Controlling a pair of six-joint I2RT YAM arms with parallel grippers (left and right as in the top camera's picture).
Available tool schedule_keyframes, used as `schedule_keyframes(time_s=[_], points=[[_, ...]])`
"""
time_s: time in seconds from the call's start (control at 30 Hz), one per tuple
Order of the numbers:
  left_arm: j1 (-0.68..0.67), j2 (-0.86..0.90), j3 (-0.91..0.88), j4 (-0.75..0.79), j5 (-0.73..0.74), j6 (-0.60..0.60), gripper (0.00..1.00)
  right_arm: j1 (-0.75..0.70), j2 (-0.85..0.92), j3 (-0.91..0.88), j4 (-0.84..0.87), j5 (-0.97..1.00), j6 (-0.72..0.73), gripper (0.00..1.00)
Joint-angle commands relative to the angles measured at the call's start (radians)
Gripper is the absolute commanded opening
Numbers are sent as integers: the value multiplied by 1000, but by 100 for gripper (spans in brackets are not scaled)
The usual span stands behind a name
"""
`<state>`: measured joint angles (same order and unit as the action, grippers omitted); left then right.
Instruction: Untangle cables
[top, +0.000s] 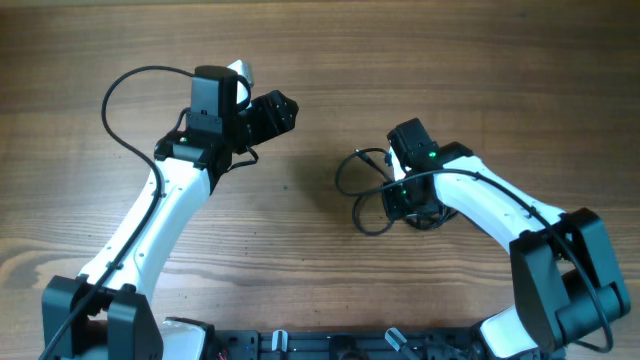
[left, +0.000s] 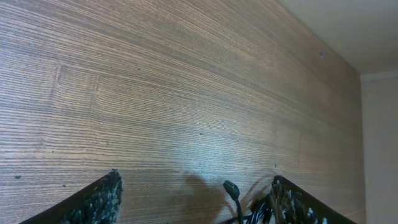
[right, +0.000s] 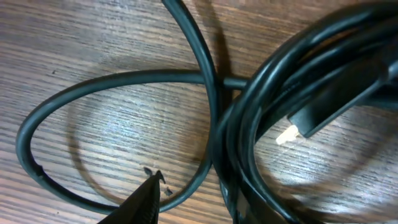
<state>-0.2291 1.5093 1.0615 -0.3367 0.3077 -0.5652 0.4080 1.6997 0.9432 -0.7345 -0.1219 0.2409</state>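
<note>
Several black cables (right: 245, 124), looped on wooden table (top: 300, 260), right claw (top: 405, 205) over them

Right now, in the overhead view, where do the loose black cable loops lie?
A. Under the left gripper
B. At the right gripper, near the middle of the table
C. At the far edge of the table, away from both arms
B: the cables lie in loops on the table right at the right gripper, whose wrist camera shows them close up, while the left gripper stands apart from them.
</note>
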Motion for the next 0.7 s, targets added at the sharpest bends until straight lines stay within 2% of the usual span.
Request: schedule_keyframes(time_s=[0.0, 0.17, 0.27, 0.37, 0.43, 0.53, 0.67], points=[[-5, 10, 5, 2, -10, 8, 78, 0, 11, -42, 46, 18, -5, 34], [-5, 10, 5, 2, -10, 8, 78, 0, 16, -69, 65, 18, -5, 27], [-5, 10, 5, 2, -10, 8, 78, 0, 16, -68, 70, 18, -5, 20], [-5, 10, 5, 2, -10, 8, 78, -2, 16, -45, 72, -8, -5, 8], [-5, 10, 5, 2, -10, 8, 78, -5, 15, 3, 54, -34, -5, 4], [-5, 10, 5, 2, -10, 8, 78, -6, 15, 118, -11, -79, -7, 4], [-5, 10, 5, 2, -9, 7, 78, -6, 13, 368, -148, -220, -86, 4]])
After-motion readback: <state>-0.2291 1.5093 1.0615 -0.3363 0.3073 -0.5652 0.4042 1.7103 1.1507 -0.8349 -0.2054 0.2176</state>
